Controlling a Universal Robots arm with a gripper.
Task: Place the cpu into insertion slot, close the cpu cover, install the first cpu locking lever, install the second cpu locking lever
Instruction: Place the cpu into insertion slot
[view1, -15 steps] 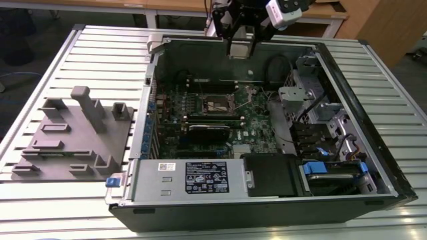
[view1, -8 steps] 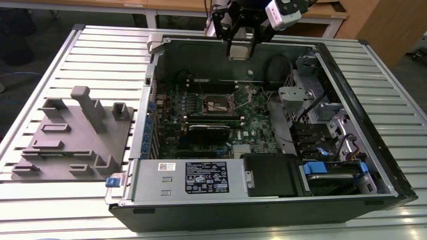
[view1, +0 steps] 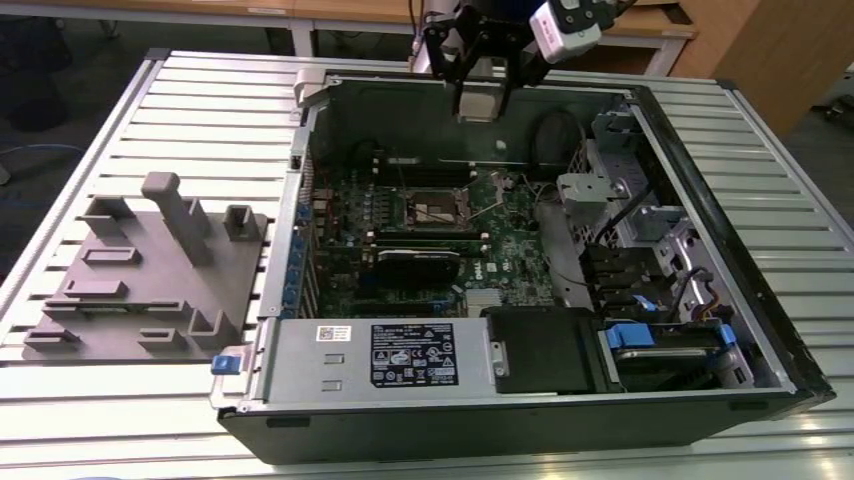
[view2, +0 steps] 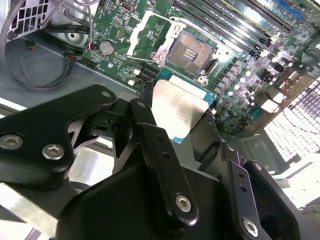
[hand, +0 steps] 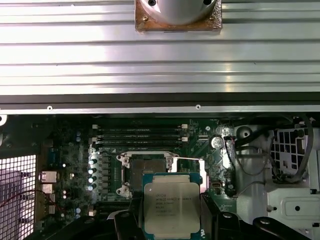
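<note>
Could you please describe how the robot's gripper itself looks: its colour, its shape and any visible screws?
The gripper is glossy black, built from flat link bars with rounded ends, joined by silver screw heads. In the exterior view, a white and grey box sits beside its black frame.

On my remote feed, the slatted metal table (view1: 160, 110) bears an open computer case (view1: 534, 425) lying on its side beneath the gripper (view1: 481, 105), and a grey moulded fixture block (view1: 147, 290) beside the case, well clear of the gripper
</note>
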